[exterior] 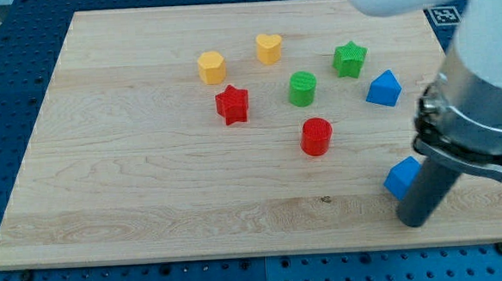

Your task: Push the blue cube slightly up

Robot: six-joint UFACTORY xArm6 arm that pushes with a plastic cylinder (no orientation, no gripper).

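The blue cube (400,176) lies near the board's lower right, partly hidden behind my rod. My tip (415,220) rests on the board just below and slightly right of the blue cube, touching or nearly touching it. A second blue block (384,88), wedge-like in shape, sits further up on the right.
On the wooden board (150,189) lie a red cylinder (316,136), a red star (232,104), a green cylinder (302,88), a green star (349,59), a yellow heart (268,47) and a yellow hexagonal block (212,67). The arm's white body (489,76) covers the right edge.
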